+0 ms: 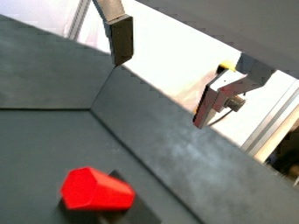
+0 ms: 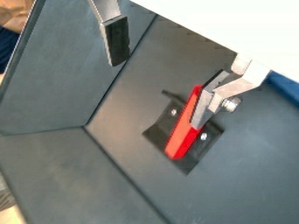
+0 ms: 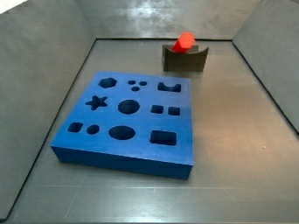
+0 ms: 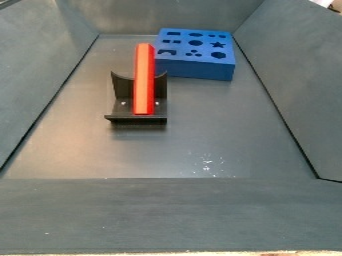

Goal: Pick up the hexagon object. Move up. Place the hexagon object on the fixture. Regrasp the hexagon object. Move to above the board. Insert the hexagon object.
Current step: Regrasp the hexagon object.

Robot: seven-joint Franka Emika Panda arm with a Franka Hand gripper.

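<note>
The hexagon object (image 4: pixel 143 78) is a thin red-orange stick w/ flat sides. It lies in the notch of the fixture (image 4: pixel 135 108) and leans up on it, one end sticking out above, as both side views show. The blue board (image 3: pixel 128 118) sits well apart from it on the dark floor (image 4: pixel 201 150).

The end effector (image 2: pixel 163 61) hangs up above the stick, fingers spread wide, nothing betw. them. In a wrist view one finger (image 2: pixel 115 39) is off to the side and the other is in front of the stick.

The stick looks hard, stiff & light, prob. smooth, so it could slip or tip. Best spot to hold, I think: near the raised end, pads on two opposite flat sides, not the corners.
</note>
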